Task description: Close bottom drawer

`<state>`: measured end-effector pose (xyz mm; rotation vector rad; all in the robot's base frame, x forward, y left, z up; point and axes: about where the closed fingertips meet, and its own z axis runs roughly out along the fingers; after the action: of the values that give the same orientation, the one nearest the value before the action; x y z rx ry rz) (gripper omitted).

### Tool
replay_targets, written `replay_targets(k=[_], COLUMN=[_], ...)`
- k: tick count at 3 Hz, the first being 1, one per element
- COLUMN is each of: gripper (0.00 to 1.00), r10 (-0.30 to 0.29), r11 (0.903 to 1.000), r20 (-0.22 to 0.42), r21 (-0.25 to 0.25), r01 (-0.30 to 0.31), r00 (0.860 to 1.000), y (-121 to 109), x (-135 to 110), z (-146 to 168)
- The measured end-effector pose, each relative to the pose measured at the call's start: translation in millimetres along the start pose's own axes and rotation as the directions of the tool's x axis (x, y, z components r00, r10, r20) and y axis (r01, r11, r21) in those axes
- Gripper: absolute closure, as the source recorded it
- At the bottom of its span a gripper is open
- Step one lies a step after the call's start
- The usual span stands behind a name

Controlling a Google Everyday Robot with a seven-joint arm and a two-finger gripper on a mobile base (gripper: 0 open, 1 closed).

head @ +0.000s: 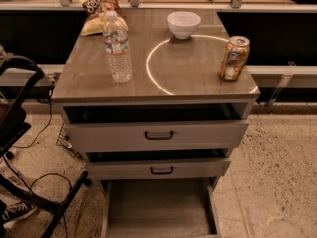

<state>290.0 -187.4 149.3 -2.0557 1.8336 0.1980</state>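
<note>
The bottom drawer (158,207) of the grey wood-look cabinet is pulled far out. I see its flat grey interior and side walls at the bottom edge of the camera view. Its front and handle are cut off below the frame. Above it the middle drawer (161,168) and the top drawer (158,134) each stand a little way out, each with a dark bar handle. The gripper is not in view.
On the cabinet top (198,78) stand a water bottle (117,47), a white bowl (184,24), a drink can (234,58) and a chip bag (100,6). A black chair frame (20,133) and cables lie on the left. Speckled floor (277,172) is on the right.
</note>
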Motion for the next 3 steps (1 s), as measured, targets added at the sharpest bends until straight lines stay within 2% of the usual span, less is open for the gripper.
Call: replay_targets(k=[1, 2, 3], gripper=[1.00, 1.00, 1.00], r10=[-0.084, -0.131, -0.131], r11=[0.9938, 0.9823, 0.9823], r20=[0.060, 0.120, 0.120], r21=[0.079, 0.150, 0.150], r01=[0.079, 0.112, 0.112], r00=[0.995, 0.984, 0.984], y=[-36.3, -103.7, -103.7], x=[-28.8, -60.9, -60.9], z=[18.5, 39.8, 39.8])
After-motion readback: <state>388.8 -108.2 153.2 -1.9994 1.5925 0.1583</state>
